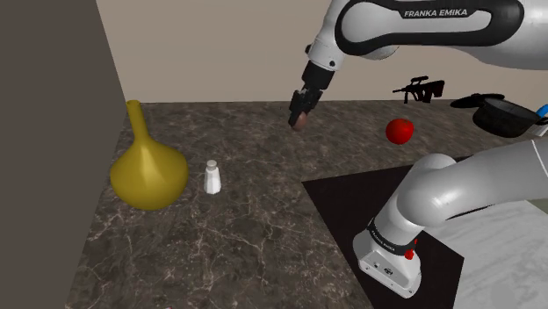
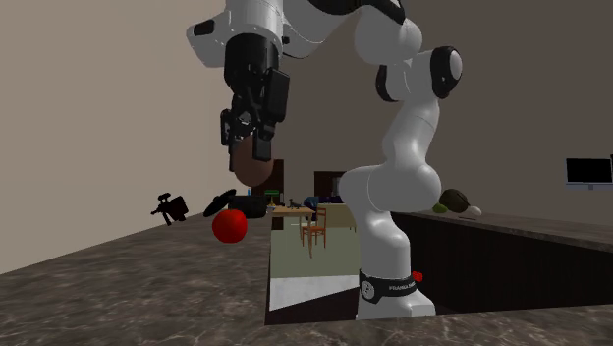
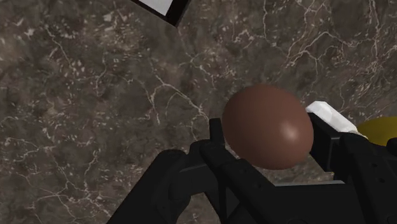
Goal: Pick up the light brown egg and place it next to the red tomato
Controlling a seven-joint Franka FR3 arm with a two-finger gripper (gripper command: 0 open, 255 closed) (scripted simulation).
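The brown egg is clasped between my gripper's black fingers, well above the dark marble counter. In the shoulder view the gripper hangs in the air with the egg at its tip, left of the red tomato. In the second exterior view the egg sits under the gripper, higher than the tomato and slightly to its right.
A yellow vase and a small white shaker stand at the counter's left in the shoulder view. A black toy gun and a dark pan lie behind the tomato. The stand sits lower right.
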